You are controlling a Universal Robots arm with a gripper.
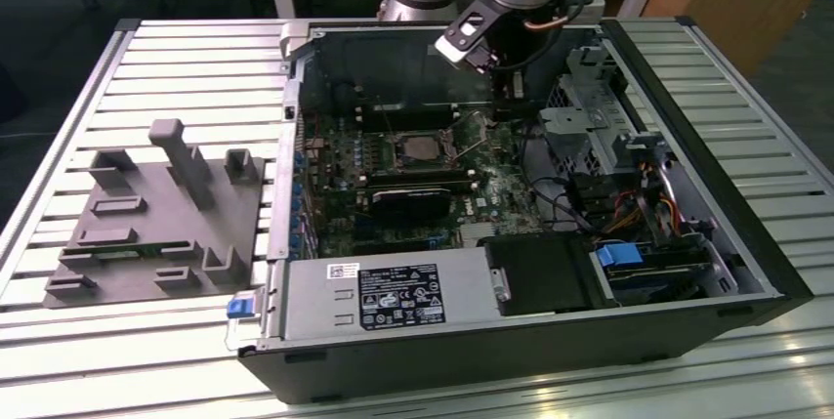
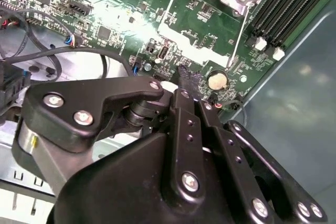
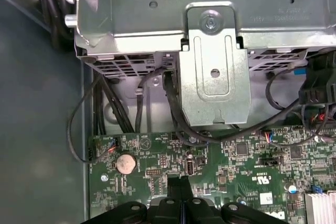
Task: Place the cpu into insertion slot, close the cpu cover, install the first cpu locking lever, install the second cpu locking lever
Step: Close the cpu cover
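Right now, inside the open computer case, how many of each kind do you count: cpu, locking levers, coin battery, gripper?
cpu: 1
locking levers: 2
coin battery: 1
gripper: 1
Total: 5

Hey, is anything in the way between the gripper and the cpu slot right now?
Nothing bulky. The gripper hangs over bare board beside the slot; between them lies the open metal cpu cover frame.

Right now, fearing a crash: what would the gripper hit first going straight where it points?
The gripper would probably meet the green circuit board first, beside the coin battery; the gap is unclear.
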